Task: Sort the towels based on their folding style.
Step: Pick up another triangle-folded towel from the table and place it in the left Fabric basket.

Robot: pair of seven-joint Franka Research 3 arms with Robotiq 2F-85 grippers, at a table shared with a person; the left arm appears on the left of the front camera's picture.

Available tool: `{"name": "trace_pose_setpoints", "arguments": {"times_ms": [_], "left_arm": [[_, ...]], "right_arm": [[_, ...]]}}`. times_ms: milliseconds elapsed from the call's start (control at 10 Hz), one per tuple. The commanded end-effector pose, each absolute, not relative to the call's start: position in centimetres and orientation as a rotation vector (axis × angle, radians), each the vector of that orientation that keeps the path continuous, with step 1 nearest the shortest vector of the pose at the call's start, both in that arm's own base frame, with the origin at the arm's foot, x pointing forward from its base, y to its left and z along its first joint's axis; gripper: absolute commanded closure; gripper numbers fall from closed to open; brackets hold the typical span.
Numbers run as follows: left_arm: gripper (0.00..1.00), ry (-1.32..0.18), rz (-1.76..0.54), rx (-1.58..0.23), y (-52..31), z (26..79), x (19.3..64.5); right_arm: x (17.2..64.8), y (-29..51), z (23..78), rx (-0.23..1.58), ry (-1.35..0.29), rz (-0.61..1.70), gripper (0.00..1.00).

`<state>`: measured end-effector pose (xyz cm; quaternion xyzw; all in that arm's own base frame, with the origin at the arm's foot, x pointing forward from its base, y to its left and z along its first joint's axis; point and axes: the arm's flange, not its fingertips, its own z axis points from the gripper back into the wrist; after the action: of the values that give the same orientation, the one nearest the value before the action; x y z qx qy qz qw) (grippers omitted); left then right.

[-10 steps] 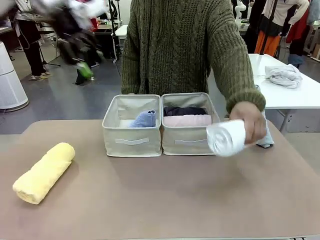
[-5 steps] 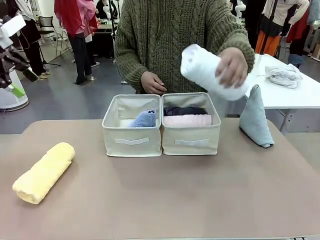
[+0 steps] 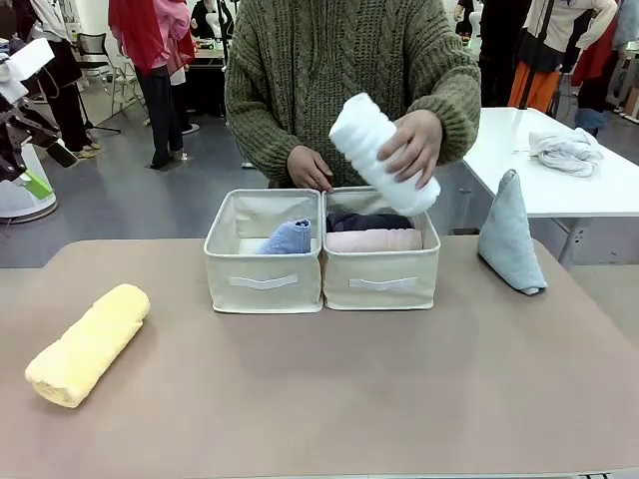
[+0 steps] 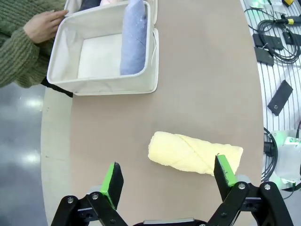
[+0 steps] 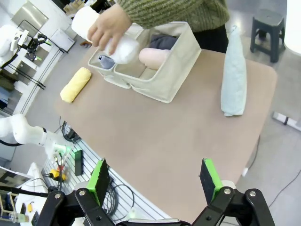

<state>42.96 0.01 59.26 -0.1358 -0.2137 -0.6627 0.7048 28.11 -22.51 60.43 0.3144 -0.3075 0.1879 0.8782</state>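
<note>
A person's hand holds the white towel roll [image 3: 384,155] in the air, tilted, above the right beige bin [image 3: 380,284]. A pink roll [image 3: 374,240] and a dark grey roll [image 3: 367,221] lie in that bin. The left bin [image 3: 264,284] holds a periwinkle cone fold [image 3: 290,238]. On the table's near left lies the yellow roll [image 3: 88,344]; a pale blue-grey cone [image 3: 510,235] stands at the right. My left gripper [image 4: 169,173] hangs open high off the table's far-left edge. My right gripper [image 5: 154,174] is open, high over the table's near right.
The person's other hand [image 3: 310,170] rests at the bins' far rim. A white table [image 3: 599,195] at the back right carries a whitish-grey cloth heap [image 3: 566,150]. A stool [image 5: 265,28] stands beyond the table. Other people stand farther off.
The person lifted the white roll from the table's right side and carried it leftward over the right bin, uncovering the pale cone. My left arm swung away toward the picture's left edge.
</note>
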Motion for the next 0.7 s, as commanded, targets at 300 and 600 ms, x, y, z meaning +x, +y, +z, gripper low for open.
{"name": "trace_pose_setpoints", "arguments": {"times_ms": [300, 600], "left_arm": [[0.00, -0.669, -1.445, -0.448, 6.3, 59.1, 43.6], [0.00, -0.864, -1.317, -0.553, 15.3, 59.1, 43.0]], "right_arm": [[28.2, -22.4, 60.4, 0.673, -0.655, 0.401, 0.00], [28.2, -22.4, 60.4, 0.673, -0.655, 0.401, 0.00]]}}
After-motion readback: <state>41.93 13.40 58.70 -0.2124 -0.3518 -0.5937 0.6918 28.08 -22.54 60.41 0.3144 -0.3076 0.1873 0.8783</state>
